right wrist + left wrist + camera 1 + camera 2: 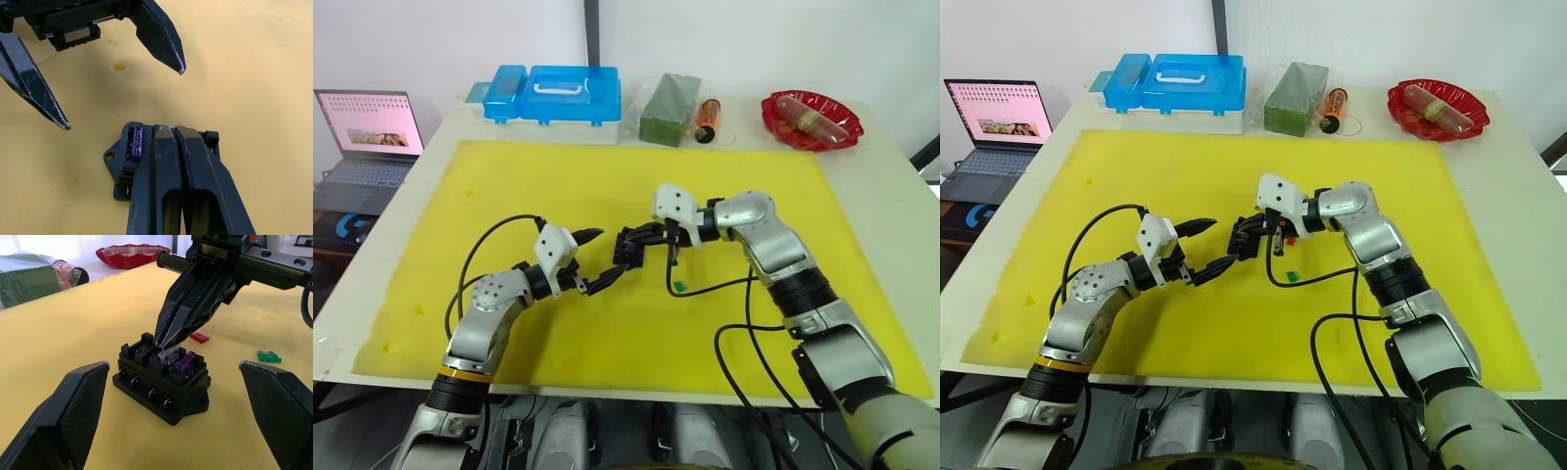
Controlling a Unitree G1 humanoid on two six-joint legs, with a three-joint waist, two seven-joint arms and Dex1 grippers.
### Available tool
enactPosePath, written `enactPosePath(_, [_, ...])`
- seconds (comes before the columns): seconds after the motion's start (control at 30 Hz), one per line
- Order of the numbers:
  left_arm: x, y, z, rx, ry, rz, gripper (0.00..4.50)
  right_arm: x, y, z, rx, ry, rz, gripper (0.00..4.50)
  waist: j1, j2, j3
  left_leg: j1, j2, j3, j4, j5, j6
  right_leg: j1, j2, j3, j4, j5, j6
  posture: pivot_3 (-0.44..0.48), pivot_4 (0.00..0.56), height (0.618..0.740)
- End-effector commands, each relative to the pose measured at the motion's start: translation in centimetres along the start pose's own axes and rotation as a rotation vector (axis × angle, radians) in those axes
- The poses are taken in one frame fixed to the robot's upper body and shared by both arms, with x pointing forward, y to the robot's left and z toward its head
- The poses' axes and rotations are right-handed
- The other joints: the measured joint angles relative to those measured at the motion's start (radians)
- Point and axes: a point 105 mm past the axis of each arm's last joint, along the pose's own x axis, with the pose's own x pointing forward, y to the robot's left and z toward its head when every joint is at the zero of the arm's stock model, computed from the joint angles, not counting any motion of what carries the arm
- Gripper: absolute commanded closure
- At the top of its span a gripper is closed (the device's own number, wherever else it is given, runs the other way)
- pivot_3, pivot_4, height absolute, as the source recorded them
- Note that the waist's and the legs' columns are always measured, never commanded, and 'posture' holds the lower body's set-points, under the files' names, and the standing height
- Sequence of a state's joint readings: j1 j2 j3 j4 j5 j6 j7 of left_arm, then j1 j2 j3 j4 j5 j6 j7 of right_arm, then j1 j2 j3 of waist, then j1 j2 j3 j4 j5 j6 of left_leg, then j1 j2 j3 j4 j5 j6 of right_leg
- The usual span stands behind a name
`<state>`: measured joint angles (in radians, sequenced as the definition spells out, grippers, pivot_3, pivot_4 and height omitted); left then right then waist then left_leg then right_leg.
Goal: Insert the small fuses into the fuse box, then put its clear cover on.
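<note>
Right end effector (164,343) was pinched closed on the pale grey fuse (168,354), fingertips pointing down into the fuse box (161,382). Fuse looked partly seated in the slot beside the purple fuse (186,362), which was already in. Box sat on the yellow mat (607,176), mid-table.

Left end effector (594,260) was wide open, one finger either side of the box, touching nothing. From the head camera it sat at about 8 o'clock of the box.

Loose ones on the mat: red fuse (199,337) just behind the box in the left wrist view, green fuse (679,286) at about 5 o'clock of the box from the head camera. Could not make out the clear cover anywhere.

Judgement, current step is seating the grey fuse:
- Press straight down along the slot axis; side load would likely jam the blades or tip the box.
- Box appeared unrestrained. Closing the left fingers on its sides first should stop it sliding.
- Let go only once the top sits level with the purple one.
- Open narrowly on release, the purple fuse is right next door.

Two slots still looked empty, so roughly halfway on fuses.
</note>
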<state>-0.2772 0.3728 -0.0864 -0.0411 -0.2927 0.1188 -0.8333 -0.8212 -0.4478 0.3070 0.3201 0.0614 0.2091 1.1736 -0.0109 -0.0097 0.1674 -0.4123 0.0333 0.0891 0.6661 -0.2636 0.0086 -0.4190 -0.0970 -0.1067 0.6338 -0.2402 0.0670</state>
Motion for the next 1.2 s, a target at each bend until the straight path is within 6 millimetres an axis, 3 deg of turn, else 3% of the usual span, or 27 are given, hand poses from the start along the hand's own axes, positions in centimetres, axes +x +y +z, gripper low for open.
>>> enactPosePath(0.03, [-0.2, 0.2, 1.1, 0.03, -0.032, 0.006, 0.0, 0.2, 0.5, -0.2, -0.012, 0.001, 0.009, 4.46, 0.0, 0.0, 0.0, 0.0, 0.0, 0.0, 0.0, 0.0, 0.0, 0.0, 0.0, 0.0, 0.0, 0.0, 0.0, 0.0, 0.15, 0.74])
enactPosePath(0.33, [-0.2, 0.2, 1.0, 0.02, -0.028, 0.011, 0.0, 0.5, 0.9, -1.3, -0.008, 0.033, 0.002, 4.46, 0.0, 0.0, 0.0, 0.003, 0.0, 0.0, 0.0, -0.001, 0.001, 0.003, 0.0, 0.0, 0.0, 0.0, 0.0, 0.0, 0.15, 0.74])
enactPosePath(0.5, [-0.1, 0.2, 1.3, -0.001, -0.045, 0.019, 0.0, 0.5, 1.1, -3.2, -0.025, 0.099, 0.004, 4.46, 0.0, 0.0, 0.0, 0.005, 0.0, -0.001, 0.0, -0.002, 0.003, 0.005, 0.0, 0.0, -0.001, 0.0, 0.0, 0.0, 0.15, 0.74])
enactPosePath(0.67, [-0.3, 0.5, 1.4, -0.034, -0.047, 0.026, 0.0, 0.4, 0.7, -3.0, -0.002, 0.059, -0.018, 4.46, 0.0, 0.0, 0.0, 0.007, 0.0, -0.002, 0.0, -0.003, 0.005, 0.009, 0.0, -0.001, -0.001, 0.0, 0.0, 0.0, 0.15, 0.74])
enactPosePath(0.73, [-0.6, 0.4, 1.2, -0.024, -0.025, 0.0, 0.0, 0.3, 0.5, -1.0, 0.014, -0.05, -0.025, 4.46, 0.0, 0.0, 0.0, 0.007, 0.0, -0.002, 0.0, -0.003, 0.005, 0.009, 0.0, -0.002, -0.001, 0.0, 0.0, 0.0, 0.15, 0.74])
enactPosePath(0.77, [-1.0, 0.5, 1.2, -0.018, -0.015, -0.01, 0.0, 0.0, 0.1, 1.4, 0.033, -0.16, -0.045, 4.46, -0.001, 0.0, 0.0, 0.007, 0.0, -0.002, 0.0, -0.003, 0.005, 0.009, 0.0, -0.002, -0.001, 0.0, 0.0, 0.0, 0.15, 0.74])
enactPosePath(0.9, [-2.8, 1.8, 2.2, -0.007, 0.004, -0.022, 0.0, -2.7, -1.1, 7.5, 0.023, -0.368, -0.148, 4.46, -0.003, 0.002, 0.001, 0.004, 0.0, -0.002, 0.0, -0.001, 0.002, 0.005, 0.0, -0.002, -0.001, 0.0, 0.0, 0.0, 0.15, 0.74])
enactPosePath(1.0, [-4.4, 3.1, 2.6, 0.002, 0.04, -0.018, 0.0, -5.1, -0.8, 8.4, 0.014, -0.378, -0.204, 3.8, 0.002, 0.002, 0.001, 0.003, 0.0, -0.003, -0.001, 0.0, 0.0, 0.004, 0.0, -0.002, -0.001, 0.0, 0.0, 0.0, 0.15, 0.74])
enactPosePath(1.1, [-6.9, 5.4, 3.2, 0.014, 0.086, 0.043, 0.0, -8.2, -0.5, 7.5, 0.029, -0.326, -0.307, 2.8, 0.011, 0.002, 0.001, 0.003, 0.0, -0.004, 0.0, -0.003, 0.005, 0.006, -0.001, -0.004, -0.003, 0.0, 0.0, 0.0, 0.15, 0.74])
enactPosePath(1.13, [-7.6, 6.0, 3.3, 0.017, 0.096, 0.067, 0.0, -9.0, -0.5, 7.1, 0.033, -0.304, -0.335, 2.45, 0.013, 0.002, 0.001, 0.003, 0.0, -0.004, 0.0, -0.004, 0.005, 0.007, -0.002, -0.005, -0.003, 0.0, 0.0, 0.0, 0.15, 0.74])
enactPosePath(1.2, [-10.0, 8.1, 3.4, 0.04, 0.14, 0.143, 0.0, -11.7, -0.5, 4.5, 0.037, -0.187, -0.434, 1.78, 0.018, 0.002, 0.001, 0.003, -0.001, -0.004, 0.0, -0.004, 0.006, 0.006, -0.002, -0.004, -0.003, 0.0, 0.0, 0.0, 0.15, 0.74])
